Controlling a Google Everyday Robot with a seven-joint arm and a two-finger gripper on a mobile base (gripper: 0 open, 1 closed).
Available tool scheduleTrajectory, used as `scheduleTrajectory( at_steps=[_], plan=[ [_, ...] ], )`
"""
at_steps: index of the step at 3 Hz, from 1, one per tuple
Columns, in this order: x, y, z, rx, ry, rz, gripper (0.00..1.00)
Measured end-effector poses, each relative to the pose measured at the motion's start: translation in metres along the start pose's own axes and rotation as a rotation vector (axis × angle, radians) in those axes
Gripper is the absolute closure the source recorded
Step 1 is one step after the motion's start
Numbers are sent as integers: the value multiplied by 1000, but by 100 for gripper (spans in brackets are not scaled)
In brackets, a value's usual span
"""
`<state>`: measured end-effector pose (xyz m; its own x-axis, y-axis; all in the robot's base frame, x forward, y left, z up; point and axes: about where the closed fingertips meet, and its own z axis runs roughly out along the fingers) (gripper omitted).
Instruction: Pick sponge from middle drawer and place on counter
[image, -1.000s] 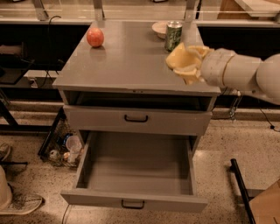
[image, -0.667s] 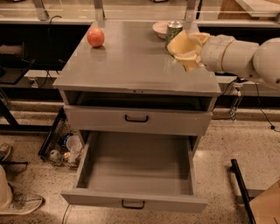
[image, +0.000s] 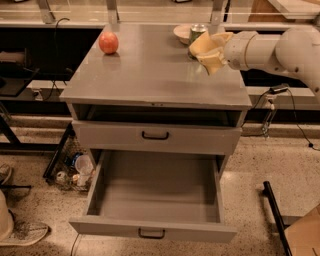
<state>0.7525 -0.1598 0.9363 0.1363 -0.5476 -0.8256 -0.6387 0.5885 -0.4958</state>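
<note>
Gripper: gripper (image: 209, 54) over the right rear of the counter (image: 150, 75), just in front of and to the right of the green can (image: 198, 30).
Grip: closed around the sponge (image: 201, 45); pale sponge and cream fingers blend, so the boundary is hard to trace.
Sponge: held just in front of the green can; contact with the counter cannot be told.
Middle drawer: middle drawer (image: 155, 200) pulled fully out, well below the green can, grey floor showing.
Upper drawer: upper drawer (image: 155, 137) shut, lower than the green can.
Apple: apple (image: 108, 42) on the counter, well left of the green can.
Bowl: bowl (image: 182, 34) just left of the green can.
</note>
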Motion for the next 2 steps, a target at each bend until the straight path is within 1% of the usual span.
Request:
scheduleTrajectory(
  at_steps=[1,2],
  plan=[
    [10,3,20,-67,37,29,83],
    [16,11,34,-128,56,40,60]
  ],
)
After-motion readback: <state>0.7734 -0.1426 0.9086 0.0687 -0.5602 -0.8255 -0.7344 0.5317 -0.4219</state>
